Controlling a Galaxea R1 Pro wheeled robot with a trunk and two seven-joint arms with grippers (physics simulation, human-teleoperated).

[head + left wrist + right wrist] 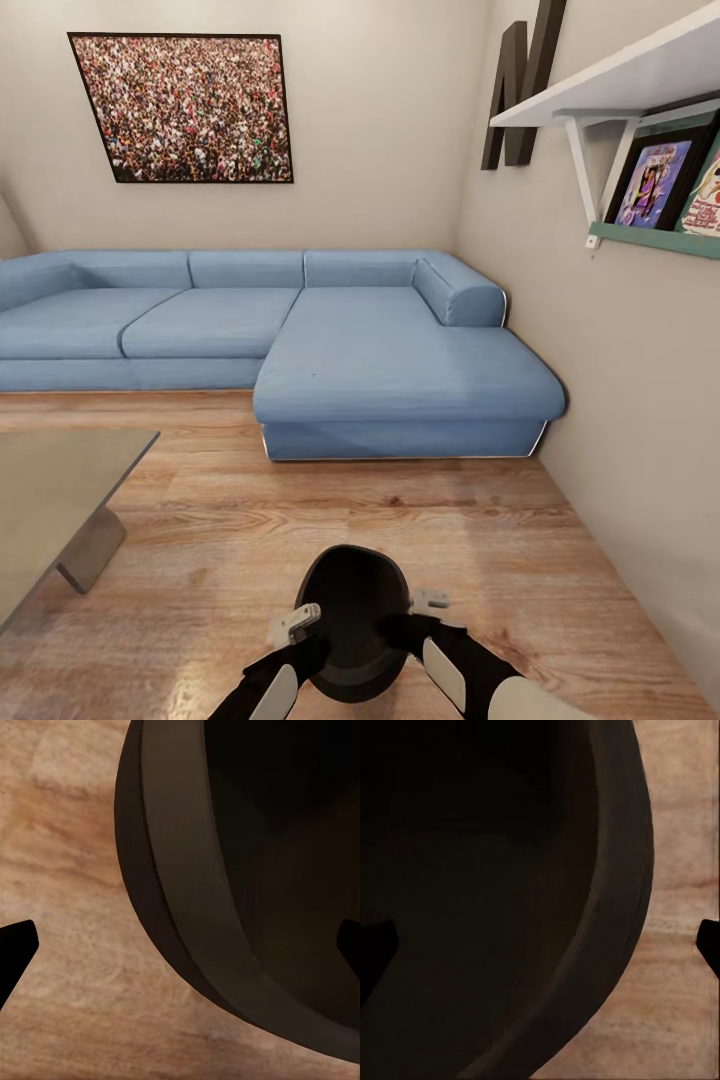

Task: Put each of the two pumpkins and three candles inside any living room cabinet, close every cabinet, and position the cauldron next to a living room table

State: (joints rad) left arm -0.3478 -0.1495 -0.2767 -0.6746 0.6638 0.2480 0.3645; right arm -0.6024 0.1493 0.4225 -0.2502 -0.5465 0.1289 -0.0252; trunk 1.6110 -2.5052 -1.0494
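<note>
The black cauldron sits low in front of me on the wooden floor, its wide mouth facing up. My left gripper is at its left rim and my right gripper at its right rim. In the left wrist view the cauldron's rim runs between the widely spread fingertips; the right wrist view has the cauldron wall between its fingertips the same way. Both grippers are open and straddle the rim. The glass-topped table stands to the left, about a metre from the cauldron. Pumpkins, candles and cabinet are out of view.
A large blue corner sofa fills the far side, its chaise reaching toward me. A plain wall with a white shelf runs along the right. Bare wooden floor lies between sofa, table and cauldron.
</note>
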